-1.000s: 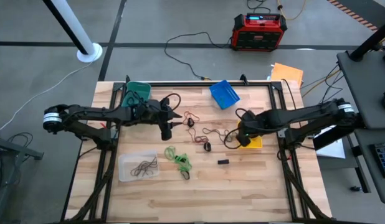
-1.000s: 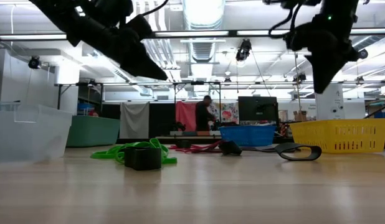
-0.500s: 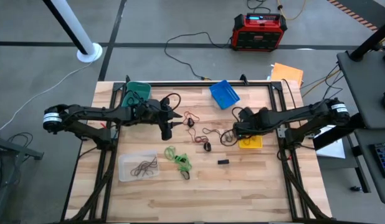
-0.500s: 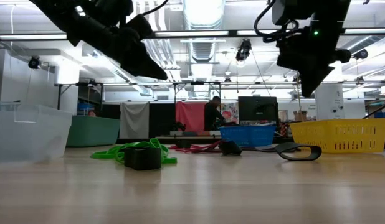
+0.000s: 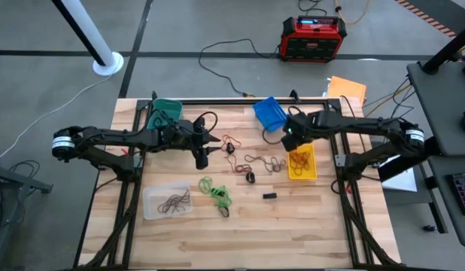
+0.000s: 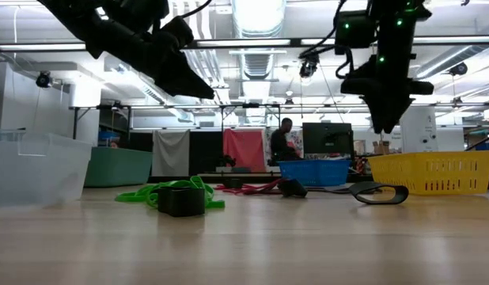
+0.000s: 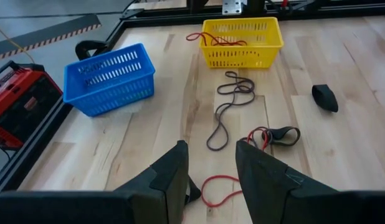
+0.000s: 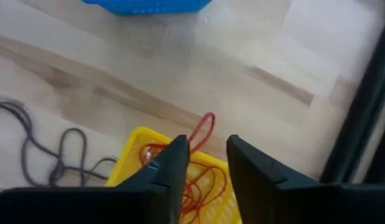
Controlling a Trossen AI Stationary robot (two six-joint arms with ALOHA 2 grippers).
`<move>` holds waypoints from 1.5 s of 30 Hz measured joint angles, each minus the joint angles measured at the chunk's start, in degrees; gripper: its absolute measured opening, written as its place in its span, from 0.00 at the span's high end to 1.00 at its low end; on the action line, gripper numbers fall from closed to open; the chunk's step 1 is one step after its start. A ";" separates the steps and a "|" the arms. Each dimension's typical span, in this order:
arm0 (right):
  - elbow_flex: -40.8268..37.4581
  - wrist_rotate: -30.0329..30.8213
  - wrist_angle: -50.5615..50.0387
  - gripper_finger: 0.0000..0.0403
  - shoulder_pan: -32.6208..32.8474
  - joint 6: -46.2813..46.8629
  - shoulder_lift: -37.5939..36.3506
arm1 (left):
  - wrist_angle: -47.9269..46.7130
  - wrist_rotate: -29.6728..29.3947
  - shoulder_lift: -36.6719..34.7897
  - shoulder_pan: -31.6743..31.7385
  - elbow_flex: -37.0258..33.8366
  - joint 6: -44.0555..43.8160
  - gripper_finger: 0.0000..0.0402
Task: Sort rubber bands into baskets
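- Now the right claw hangs over the yellow basket, at the end nearer the blue basket; its fingers stand a little apart with nothing between them, and red bands lie in the basket below, one loop hanging over the rim.
- The step in hand looks like the tucking of a red band into the yellow basket. To do it well, the robot should lower the open claw around the loop over the rim, close on it and bring it inward.
- The left claw waits above the worktop near the teal basket, fingers apart and empty.
- Loose bands remain between the arms: red loops, dark brown ones, and green ones nearer the clear basket, which holds dark bands.
- A good next pick would be a single loop lying clear of the tangle, gripped at one strand.
- A small black thing lies apart and is a wide band.
- No brand, label or writing can be read in any view.
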 joint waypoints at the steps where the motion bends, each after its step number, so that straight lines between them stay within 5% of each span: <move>1: 0.00 -1.11 0.30 0.71 -1.19 -0.55 0.00 | -0.02 -0.01 0.02 0.00 0.00 0.01 0.70; 10: -0.93 -9.94 3.77 0.57 -9.01 -2.22 4.08 | -0.27 0.00 0.02 0.00 -0.09 0.45 0.70; 18: -0.96 -10.39 4.06 0.56 -9.84 -3.97 11.20 | -0.67 0.00 0.04 0.00 -0.09 0.52 0.70; 24: -0.96 -10.24 4.11 0.64 -9.82 -4.73 14.54 | -0.76 0.00 0.04 0.00 -0.09 0.52 0.70; 35: -0.96 -8.81 5.40 0.96 -9.80 -5.27 13.91 | -0.83 0.00 0.04 0.00 -0.09 0.52 0.70; 45: 0.28 -6.74 4.63 0.98 -8.34 -5.85 6.64 | -0.83 0.00 0.04 0.00 -0.09 0.52 0.70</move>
